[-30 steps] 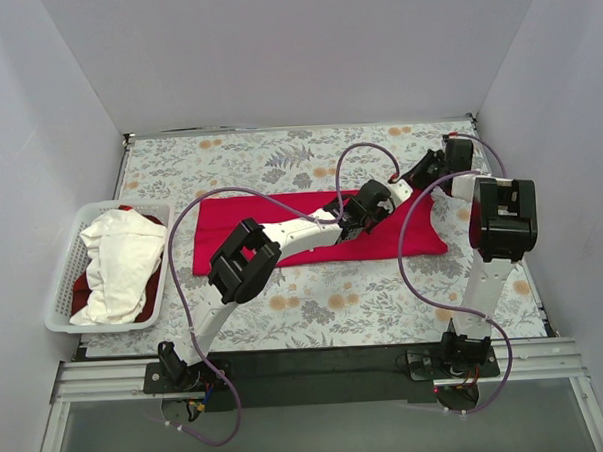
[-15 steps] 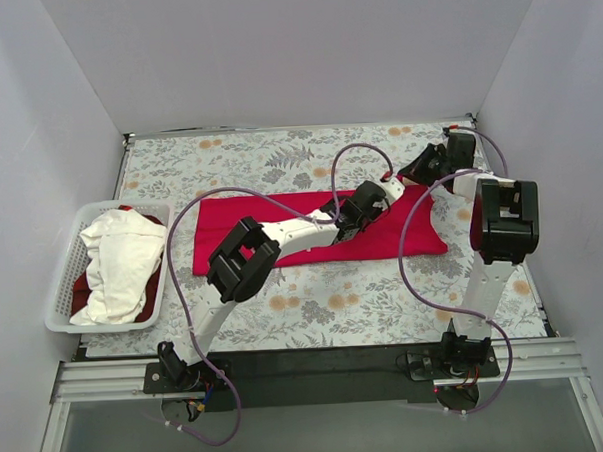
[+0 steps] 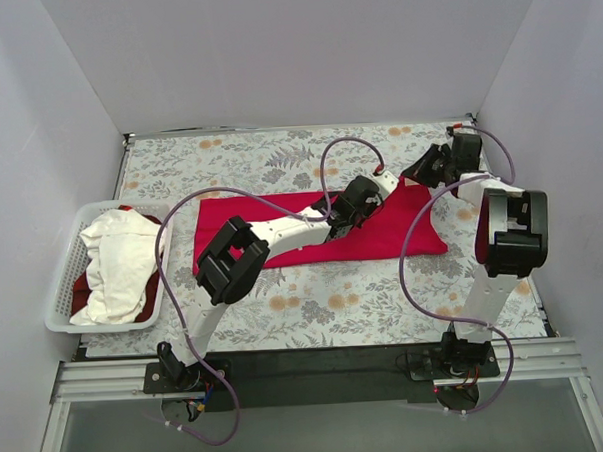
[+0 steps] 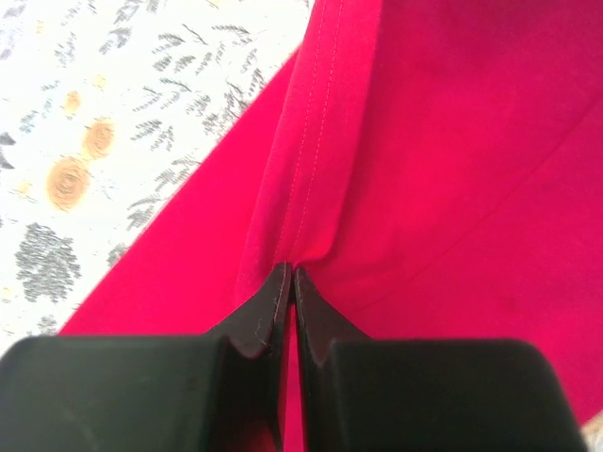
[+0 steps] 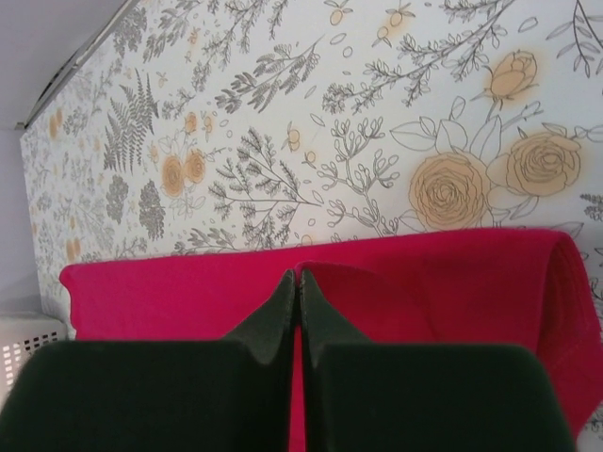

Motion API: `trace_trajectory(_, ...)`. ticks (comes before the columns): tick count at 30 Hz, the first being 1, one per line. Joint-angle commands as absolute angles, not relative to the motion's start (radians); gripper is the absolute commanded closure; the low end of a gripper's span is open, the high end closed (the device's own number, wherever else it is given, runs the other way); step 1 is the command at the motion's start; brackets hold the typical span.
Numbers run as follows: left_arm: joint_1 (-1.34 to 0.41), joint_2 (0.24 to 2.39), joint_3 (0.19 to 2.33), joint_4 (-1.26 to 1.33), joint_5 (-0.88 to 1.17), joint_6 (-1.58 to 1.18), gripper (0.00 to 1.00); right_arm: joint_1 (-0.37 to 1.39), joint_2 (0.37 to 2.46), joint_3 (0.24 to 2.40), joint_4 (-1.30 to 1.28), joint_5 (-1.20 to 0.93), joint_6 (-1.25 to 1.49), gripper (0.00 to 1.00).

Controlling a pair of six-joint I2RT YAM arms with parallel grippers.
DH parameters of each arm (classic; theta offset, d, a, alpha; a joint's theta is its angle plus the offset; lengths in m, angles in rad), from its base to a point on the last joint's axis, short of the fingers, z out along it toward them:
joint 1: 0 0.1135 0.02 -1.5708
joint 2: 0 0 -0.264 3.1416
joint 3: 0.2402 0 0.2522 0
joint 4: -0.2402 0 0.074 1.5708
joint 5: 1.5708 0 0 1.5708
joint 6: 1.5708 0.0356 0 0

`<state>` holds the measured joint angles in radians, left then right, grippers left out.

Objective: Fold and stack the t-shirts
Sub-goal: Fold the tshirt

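T-shirts, three in view. The white t-shirt [image 3: 118, 259] is bunched up inside the basket [image 3: 63, 271]. The second red t-shirt [image 3: 149, 285] is in the same basket, under the white one. Only strips of it show, along the basket's near side and at its far corner.

The spread red t-shirt [image 3: 231, 224] lies on the floral cloth [image 3: 315, 295] covering the surface. It sits just right of the basket without touching it, as a long band running away from the basket. At the end furthest from the basket the cloth is doubled over; the right wrist view shows stacked layers there, count unclear.

The left arm reaches diagonally across that shirt, away from the basket. The left tool [image 4: 289, 273] is nearly closed, with a small gap between the tips. The tips pinch a raised ridge of the red fabric right next to a stitched hem, and the cloth puckers where they bite. In the top view this grip is in from the shirt's far edge, toward the end away from the basket.

The right tool [image 5: 298, 278] is fully closed, tips together on the shirt's far edge, with floral cloth showing just beyond. In the top view it is just past the left tool, on the side away from the basket. The two tips are near each other but not touching. A corner of the basket shows low at the left edge of the right wrist view, well apart from the grip point.
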<state>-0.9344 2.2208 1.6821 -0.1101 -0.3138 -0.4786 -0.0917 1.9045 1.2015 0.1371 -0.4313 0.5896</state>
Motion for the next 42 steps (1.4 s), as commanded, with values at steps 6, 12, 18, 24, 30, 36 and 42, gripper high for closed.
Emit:
trace_trajectory(6, -0.933, 2.114, 1.62, -0.11, -0.235, -0.546, 1.0, -0.101, 1.812, 1.128, 0.114, -0.403, 0.534, 0.99)
trace_trajectory(12, -0.933, 2.105, 1.606, -0.11, -0.213, -0.568, 1.0, -0.112, 1.758, 1.074, 0.103, -0.376, 0.528, 0.99)
trace_trajectory(18, -0.934, 2.1, 1.605, -0.109, -0.176, -0.594, 1.0, -0.133, 1.726, 1.025, 0.092, -0.357, 0.508, 0.99)
trace_trajectory(24, -0.934, 2.085, 1.574, -0.112, -0.124, -0.626, 1.0, -0.138, 1.74, 1.0, 0.089, -0.337, 0.492, 0.99)
trace_trajectory(30, -0.934, 2.128, 1.558, -0.121, -0.121, -0.653, 1.0, -0.138, 1.747, 0.957, 0.087, -0.316, 0.482, 0.99)
trace_trajectory(36, -0.934, 2.154, 1.572, -0.136, -0.097, -0.672, 0.91, -0.138, 1.749, 0.939, 0.087, -0.291, 0.457, 0.94)
trace_trajectory(42, -0.934, 2.106, 1.569, -0.155, -0.032, -0.721, 0.76, -0.138, 1.697, 0.94, 0.071, -0.261, 0.44, 0.77)
